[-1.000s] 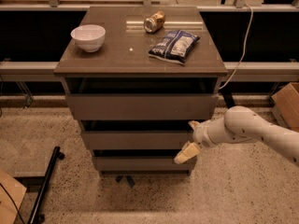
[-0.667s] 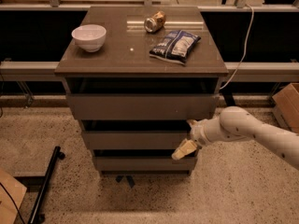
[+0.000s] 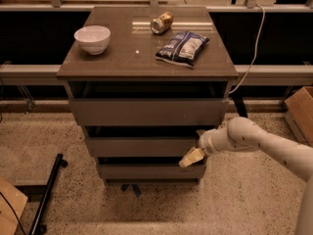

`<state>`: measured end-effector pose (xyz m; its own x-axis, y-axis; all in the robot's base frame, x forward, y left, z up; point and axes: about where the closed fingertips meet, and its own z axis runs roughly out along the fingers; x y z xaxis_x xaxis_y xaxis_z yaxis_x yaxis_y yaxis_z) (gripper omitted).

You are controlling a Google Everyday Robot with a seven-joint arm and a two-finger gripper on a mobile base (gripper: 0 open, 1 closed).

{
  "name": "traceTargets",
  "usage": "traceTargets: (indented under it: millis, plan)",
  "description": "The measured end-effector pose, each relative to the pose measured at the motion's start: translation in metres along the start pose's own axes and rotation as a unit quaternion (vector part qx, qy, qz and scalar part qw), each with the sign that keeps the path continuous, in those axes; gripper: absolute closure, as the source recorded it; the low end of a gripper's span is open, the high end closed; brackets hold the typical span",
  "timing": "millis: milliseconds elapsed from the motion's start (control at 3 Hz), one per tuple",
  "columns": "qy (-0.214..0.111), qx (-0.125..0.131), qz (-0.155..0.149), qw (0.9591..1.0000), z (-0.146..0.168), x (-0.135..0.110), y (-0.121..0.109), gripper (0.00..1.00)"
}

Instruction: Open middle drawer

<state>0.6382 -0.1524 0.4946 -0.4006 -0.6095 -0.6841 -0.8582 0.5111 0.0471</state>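
High front view down onto drawer cabinet [image 3: 146,112], gripper [image 3: 191,153] lower right.

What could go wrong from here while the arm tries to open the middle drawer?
The tool sits at the far right end of the grey-brown, handleless middle drawer front, so an off-centre pull may skew and jam the drawer, or slip off the flat face. It is also close to the narrower bottom drawer front and might drag that one instead. A jolt could roll the small jar lying on its side up top.
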Motion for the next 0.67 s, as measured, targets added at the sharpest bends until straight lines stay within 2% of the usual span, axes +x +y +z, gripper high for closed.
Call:
traceTargets:
  millis: [333,667]
  plan:
    - [-0.009,0.000,0.011,0.9999,0.012,0.006,-0.011,0.00]
    - [-0.019,0.002,0.003,0.9998,0.020,-0.001,-0.025,0.00]
